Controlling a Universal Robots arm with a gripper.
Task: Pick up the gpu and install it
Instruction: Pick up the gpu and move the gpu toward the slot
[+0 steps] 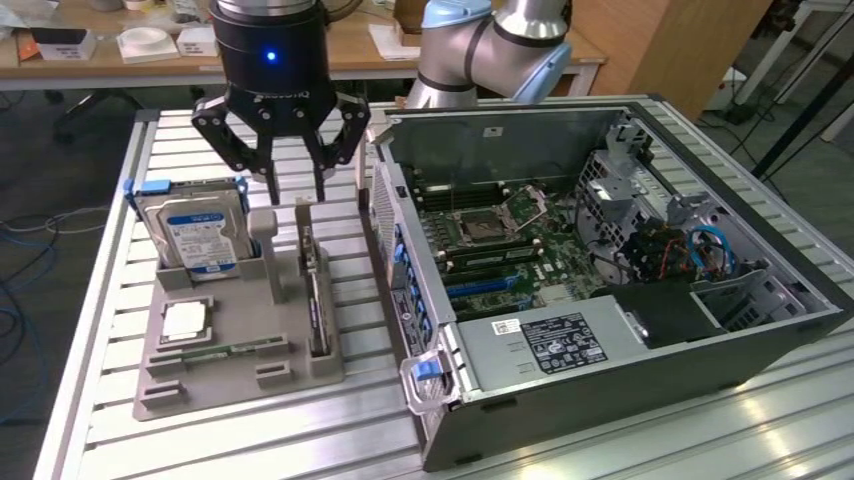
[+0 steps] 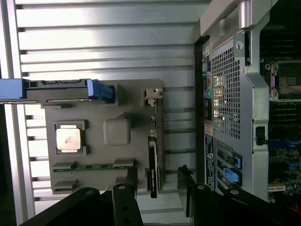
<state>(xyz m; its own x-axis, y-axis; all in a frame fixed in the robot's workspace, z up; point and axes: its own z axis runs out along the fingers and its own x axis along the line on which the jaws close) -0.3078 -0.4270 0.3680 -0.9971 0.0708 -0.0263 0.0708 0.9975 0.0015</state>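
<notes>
We see the gripper [image 1: 296, 192] above the grey tray [image 1: 240, 372], jaws spread wide and holding nothing. The gpu [image 1: 315, 300] stands on edge in a tray slot below the fingers, near the open case [image 1: 601, 420]. Tray and case rest on a ribbed aluminium table [image 1: 267, 445]. A wooden desk [image 1: 350, 58] stands behind.

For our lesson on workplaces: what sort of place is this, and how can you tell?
Probably a robotics lab or workshop: a robot arm over a slatted metal table, an open computer case, a tray of parts, a cluttered desk behind.
</notes>
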